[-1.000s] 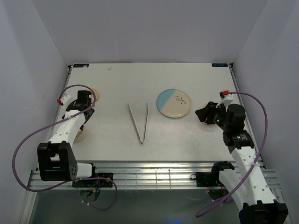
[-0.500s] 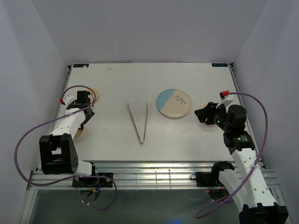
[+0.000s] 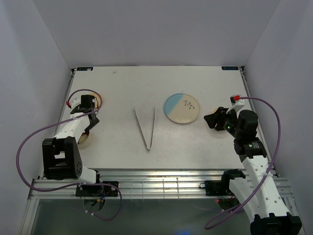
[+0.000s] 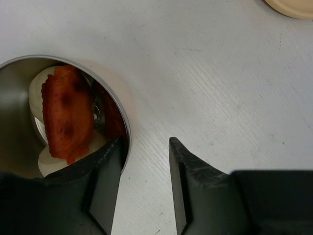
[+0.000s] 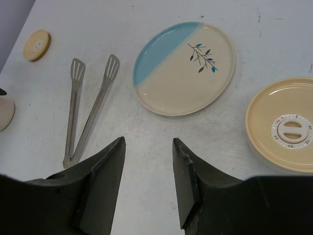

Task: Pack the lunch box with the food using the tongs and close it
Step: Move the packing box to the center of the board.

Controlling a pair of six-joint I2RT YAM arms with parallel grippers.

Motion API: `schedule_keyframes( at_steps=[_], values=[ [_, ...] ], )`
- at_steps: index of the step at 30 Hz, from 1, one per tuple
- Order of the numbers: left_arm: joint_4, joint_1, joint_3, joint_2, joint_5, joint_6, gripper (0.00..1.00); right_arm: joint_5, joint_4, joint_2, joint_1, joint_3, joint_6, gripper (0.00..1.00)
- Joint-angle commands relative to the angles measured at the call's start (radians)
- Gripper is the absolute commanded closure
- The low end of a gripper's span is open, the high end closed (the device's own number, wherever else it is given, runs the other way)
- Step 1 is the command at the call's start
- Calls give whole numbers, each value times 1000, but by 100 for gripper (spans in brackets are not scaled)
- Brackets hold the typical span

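- The food (image 4: 66, 117) is sitting inside the lunch box (image 4: 12, 112) by the table's left edge, so packing is looking finished.
- The left gripper (image 4: 145, 147) is straddling the box rim with its jaws spread, one finger inside and the outer one not touching, likely to grip the box and move it towards the table's middle.
- The tongs (image 5: 93, 110) are lying unheld mid-table, beside the bare plate (image 5: 186, 73).
- The right gripper (image 5: 146, 147) is hovering spread and empty near the lid (image 5: 288, 122), probably preparing to fetch it.

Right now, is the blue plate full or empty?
Empty: the blue-and-cream plate shows only its painted twig; nothing lies on it.
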Motion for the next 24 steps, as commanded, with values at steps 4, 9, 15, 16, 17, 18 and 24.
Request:
schedule_keyframes(
  at_steps=[4, 9, 15, 16, 17, 18, 24],
  values=[
    [62, -1, -14, -38, 120, 73, 61, 16, 44, -19, 6, -9, -11, 50],
    [85, -20, 0, -35, 203, 104, 75, 25, 46, -22, 6, -9, -10, 50],
    [109, -159, 67, 0, 208, 119, 100, 28, 46, -22, 5, -15, -7, 50],
    [109, -202, 81, 11, 199, 119, 100, 28, 46, -21, 6, -16, -7, 50],
    [109, -218, 96, 35, 194, 121, 100, 28, 46, -19, 6, -15, -7, 50],
    [109, -234, 110, 51, 202, 121, 100, 30, 46, -22, 6, -15, -7, 50],
    [115, -298, 205, 166, 232, 155, 100, 35, 46, -18, 6, -16, -7, 50]
  ],
)
